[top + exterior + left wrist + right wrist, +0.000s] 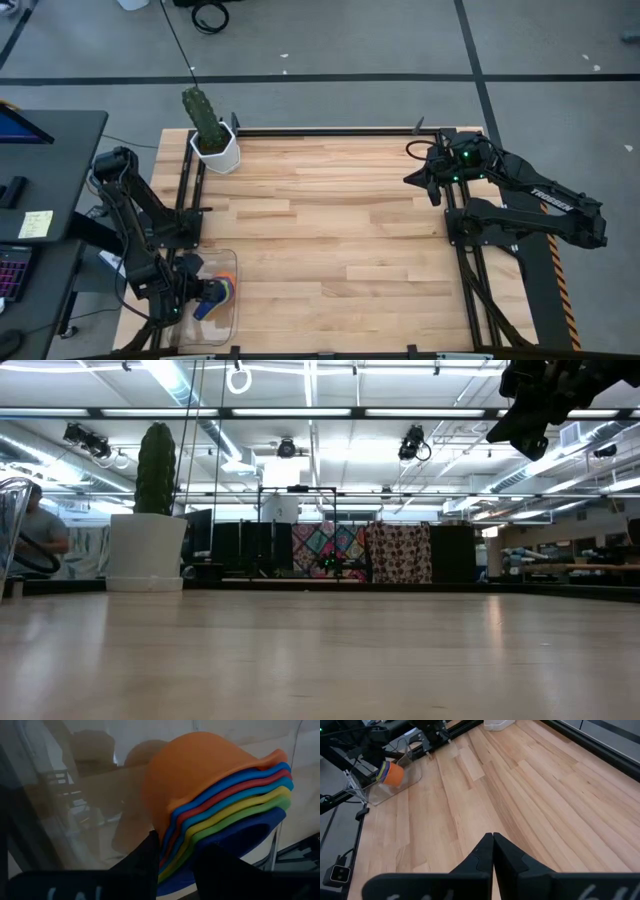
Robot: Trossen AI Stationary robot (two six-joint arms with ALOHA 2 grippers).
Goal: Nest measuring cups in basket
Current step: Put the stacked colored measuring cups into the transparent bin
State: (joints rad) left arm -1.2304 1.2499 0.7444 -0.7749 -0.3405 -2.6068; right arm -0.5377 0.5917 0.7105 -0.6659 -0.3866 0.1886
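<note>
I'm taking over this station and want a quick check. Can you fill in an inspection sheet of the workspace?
Surface: wooden table, bare in the middle.
Job's things: cups nested in one stack, in the basket at the left near corner.
Clutter: cactus pot at the far left.
Grippers: left gripper shut on the cups; right gripper shut, empty, raised.
Cables: looped cable on the floor.
Surroundings: desk at left; person behind.

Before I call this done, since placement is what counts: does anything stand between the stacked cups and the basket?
Nothing visible does. The left gripper is shut on the nested measuring cups, already within the clear basket. The right gripper waits shut, far across the table.
</note>
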